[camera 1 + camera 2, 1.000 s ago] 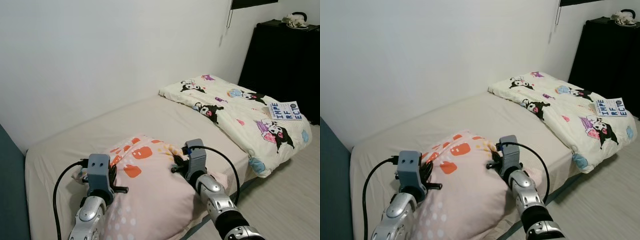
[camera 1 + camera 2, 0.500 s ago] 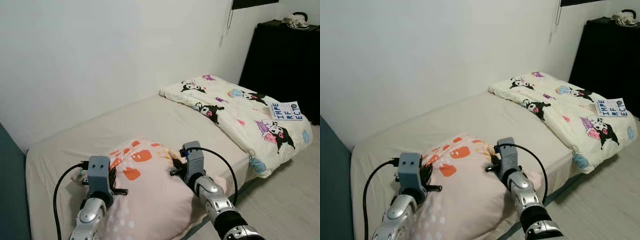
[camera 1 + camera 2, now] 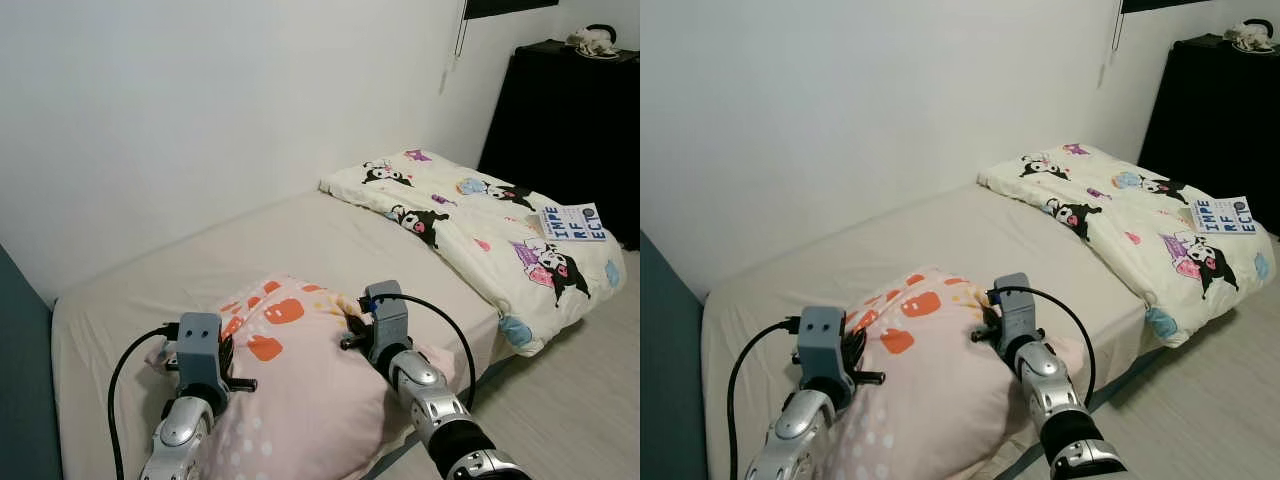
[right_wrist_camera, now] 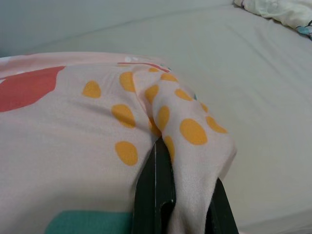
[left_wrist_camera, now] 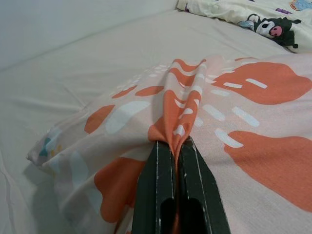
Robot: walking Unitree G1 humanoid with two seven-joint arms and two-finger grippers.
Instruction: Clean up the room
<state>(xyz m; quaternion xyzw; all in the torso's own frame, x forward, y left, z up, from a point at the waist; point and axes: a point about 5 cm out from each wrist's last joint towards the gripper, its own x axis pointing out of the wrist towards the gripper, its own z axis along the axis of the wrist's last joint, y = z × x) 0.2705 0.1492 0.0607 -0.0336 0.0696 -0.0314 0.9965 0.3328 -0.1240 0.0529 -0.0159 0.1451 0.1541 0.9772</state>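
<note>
A pink pillow (image 3: pixel 300 370) with orange shapes lies near the front edge of the beige bed (image 3: pixel 300 240). My left gripper (image 5: pixel 175 146) is shut on a pinched fold of the pillow's left side, by the orange patches. On the pillow's right corner, where the yellow dots are, my right gripper (image 4: pixel 168 146) is shut on the fabric. Both arms reach forward at either side of the pillow (image 3: pixel 930 370).
A cartoon-printed duvet (image 3: pixel 490 230) lies bunched at the bed's far right end, with a blue-lettered sheet (image 3: pixel 571 222) on it. A black cabinet (image 3: pixel 570 120) stands behind it. A white wall runs along the bed's far side. Light floor (image 3: pixel 560 420) lies to the right.
The pillow has stayed essentially where it was on the bed, with both grippers still holding it.
</note>
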